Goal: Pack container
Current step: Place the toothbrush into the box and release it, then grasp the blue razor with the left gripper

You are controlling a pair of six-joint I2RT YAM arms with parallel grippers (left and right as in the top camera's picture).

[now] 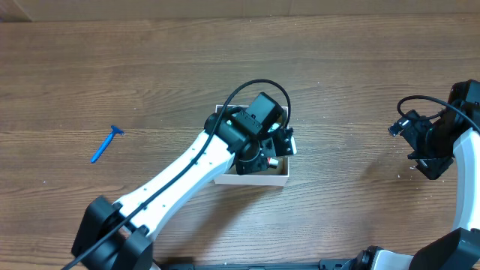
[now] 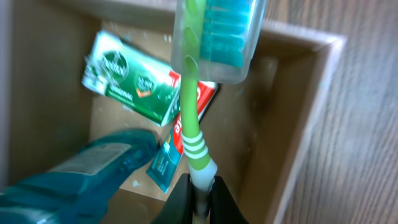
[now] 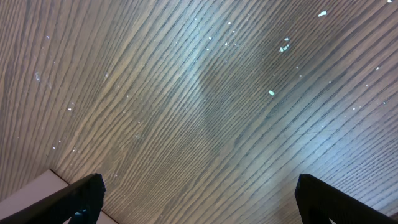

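Observation:
The container (image 1: 279,178), a shallow white-walled box with a brown floor, sits mid-table, mostly hidden under my left arm; its wall also shows in the left wrist view (image 2: 314,93). My left gripper (image 2: 200,190) is shut on a green toothbrush (image 2: 194,118) with a clear cap over its teal bristles, held over the container. Inside lie a green box (image 2: 134,78), a teal bottle (image 2: 81,177), and a teal, red and white toothpaste tube. My right gripper (image 3: 198,193) is open and empty over bare wood at the right (image 1: 431,161).
A blue razor (image 1: 106,142) lies on the wooden table far left of the container. A pale surface edge shows at the bottom left of the right wrist view (image 3: 31,193).

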